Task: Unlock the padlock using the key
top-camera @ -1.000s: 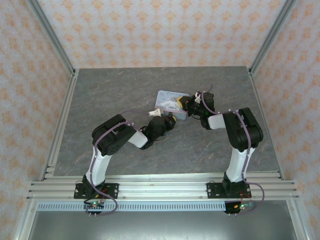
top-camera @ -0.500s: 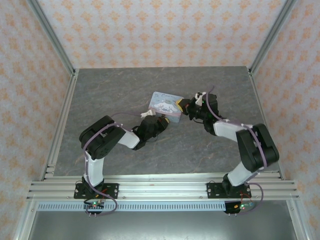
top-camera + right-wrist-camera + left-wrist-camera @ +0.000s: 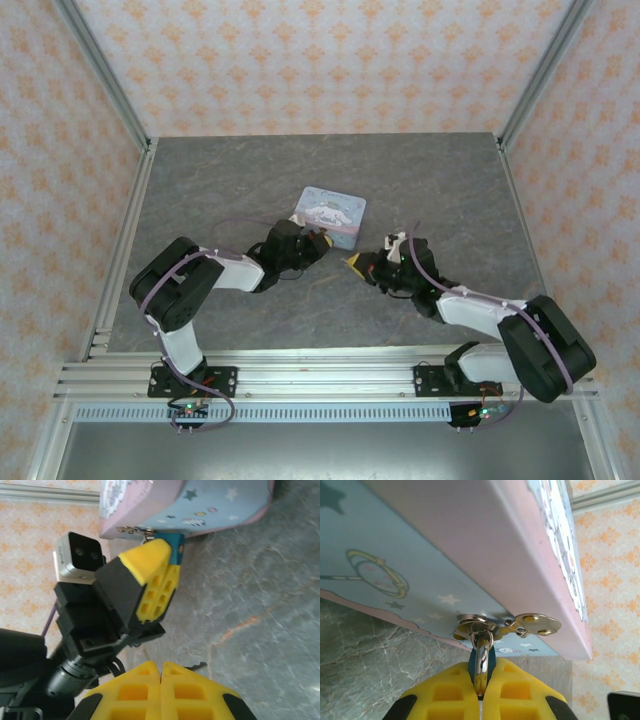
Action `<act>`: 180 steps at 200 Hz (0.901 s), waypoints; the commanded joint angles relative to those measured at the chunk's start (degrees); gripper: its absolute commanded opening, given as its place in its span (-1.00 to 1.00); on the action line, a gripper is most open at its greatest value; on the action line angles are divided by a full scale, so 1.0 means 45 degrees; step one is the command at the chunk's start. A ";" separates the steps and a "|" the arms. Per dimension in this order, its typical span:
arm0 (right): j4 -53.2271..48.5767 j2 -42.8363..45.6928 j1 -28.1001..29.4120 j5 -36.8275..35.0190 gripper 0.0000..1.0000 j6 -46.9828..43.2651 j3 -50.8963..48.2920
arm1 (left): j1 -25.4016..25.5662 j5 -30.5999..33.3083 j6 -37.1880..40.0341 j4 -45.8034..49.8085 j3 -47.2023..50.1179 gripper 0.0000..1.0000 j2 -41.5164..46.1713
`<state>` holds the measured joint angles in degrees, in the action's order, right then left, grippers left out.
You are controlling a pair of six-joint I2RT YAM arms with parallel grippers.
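The padlock (image 3: pixel 481 652) hangs by its shackle from the tin's (image 3: pixel 470 545) hasp. My left gripper (image 3: pixel 481 677) is clamped on its teal body. The left wrist view shows that shackle, the right wrist view the lock's side. My right gripper (image 3: pixel 160 670) is pressed together, apart from the lock. One padlock, one tin, two arms. The table (image 3: pixel 250 180) is grey and marbled, with orange-patterned walls (image 3: pixel 320 60).

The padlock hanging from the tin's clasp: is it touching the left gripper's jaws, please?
Touching. The left wrist view shows the left gripper with its yellow jaws closed on the padlock, pressed against both sides with no gap.
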<state>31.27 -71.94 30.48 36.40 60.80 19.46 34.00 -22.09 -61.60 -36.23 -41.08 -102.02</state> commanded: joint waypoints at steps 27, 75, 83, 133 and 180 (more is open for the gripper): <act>0.1529 0.0221 0.0144 -0.0324 -1.00 -0.0296 -0.0901 | -0.0093 -0.1903 -0.0046 -0.0845 -0.0072 -1.00 0.0268; 0.1818 0.0157 0.0143 -0.1080 -1.00 0.0055 -0.1236 | -0.0346 -0.2876 -0.0752 -0.1267 0.0048 -1.00 0.0672; 0.1949 0.0133 0.0141 -0.1169 -1.00 0.0183 -0.1239 | -0.0386 -0.2995 -0.0917 -0.1358 0.0081 -1.00 0.0702; 0.2805 -0.0004 0.0150 -0.2021 -1.00 0.1181 -0.1257 | -0.0425 -0.3352 -0.2485 -0.2553 0.0218 -1.00 0.0470; 0.3224 0.0025 0.0159 -0.2837 -1.00 0.1957 -0.1173 | -0.0409 -0.3281 -0.3595 -0.3790 0.0242 -1.00 0.0009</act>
<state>41.82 -71.79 30.83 27.29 67.20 14.33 32.21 -35.62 -74.22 -46.46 -40.29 -101.47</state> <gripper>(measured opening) 0.045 0.046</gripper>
